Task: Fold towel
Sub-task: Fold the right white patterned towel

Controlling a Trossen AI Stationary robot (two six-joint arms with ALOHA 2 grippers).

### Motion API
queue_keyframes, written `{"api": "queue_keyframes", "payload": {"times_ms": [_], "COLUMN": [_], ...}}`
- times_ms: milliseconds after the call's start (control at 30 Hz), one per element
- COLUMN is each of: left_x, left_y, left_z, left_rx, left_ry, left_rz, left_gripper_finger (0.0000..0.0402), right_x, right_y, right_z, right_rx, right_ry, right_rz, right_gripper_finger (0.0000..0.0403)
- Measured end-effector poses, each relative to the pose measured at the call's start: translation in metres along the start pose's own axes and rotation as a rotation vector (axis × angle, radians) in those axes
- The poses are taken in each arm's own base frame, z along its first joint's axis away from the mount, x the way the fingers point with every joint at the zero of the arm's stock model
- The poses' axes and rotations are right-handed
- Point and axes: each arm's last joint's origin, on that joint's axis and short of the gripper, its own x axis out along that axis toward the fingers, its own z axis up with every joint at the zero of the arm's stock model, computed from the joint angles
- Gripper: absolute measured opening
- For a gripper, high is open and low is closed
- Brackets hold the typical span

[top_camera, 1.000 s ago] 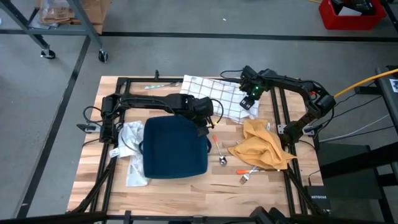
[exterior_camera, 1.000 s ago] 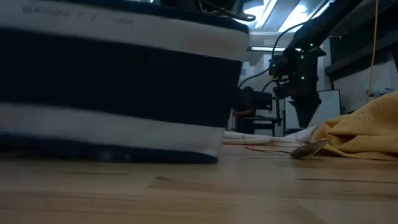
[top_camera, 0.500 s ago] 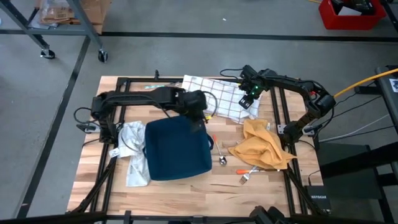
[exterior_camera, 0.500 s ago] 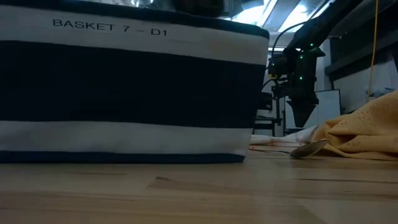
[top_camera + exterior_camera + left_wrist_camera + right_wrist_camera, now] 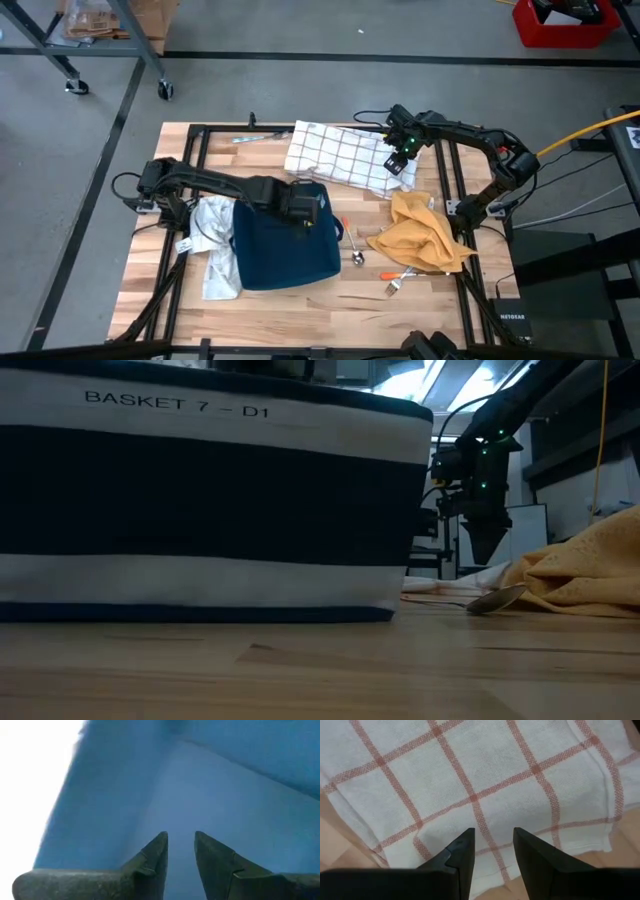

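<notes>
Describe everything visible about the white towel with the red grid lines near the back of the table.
The white woven cotton-looking towel with thin red grid lines lies flat and spread out, slightly askew, at the far middle of the wooden table. A hemmed edge and one corner show in the right wrist view, with bare wood beyond them. The right gripper hangs just above its right end, jaws apart, holding nothing. No other thing lies on it.

Both arms are matte black, jointed tubes trailing thin black cables. The right hand (image 5: 402, 158) carries small green lights; each hand ends in two dark, tapered, wedge-shaped fingers (image 5: 462, 851).
</notes>
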Motion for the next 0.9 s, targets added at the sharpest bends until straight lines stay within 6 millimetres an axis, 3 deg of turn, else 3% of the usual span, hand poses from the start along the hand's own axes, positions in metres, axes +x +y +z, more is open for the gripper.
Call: {"api": "queue_keyframes", "payload": {"times_ms": [200, 367, 900], "left_x": [0.045, 0.071, 0.105], "left_y": [0.020, 0.049, 0.164], "left_z": [-0.010, -0.011, 0.037], "left_rx": [-0.097, -0.135, -0.069], "left_ry": [-0.014, -0.010, -0.009], "left_rz": [0.156, 0.314, 0.650], "left_gripper_finger": [0.0088, 0.0088, 0.0088], "right_x": [0.000, 0.000, 0.000], "right_y": [0.000, 0.000, 0.000], "right_z": [0.000, 0.000, 0.002], "right_rx": [0.000, 0.000, 0.038], "right_ry": [0.000, -0.001, -0.023], "right_rz": [0.000, 0.000, -0.003], "right_gripper_finger": [0.0138, 0.0138, 0.0138]}}
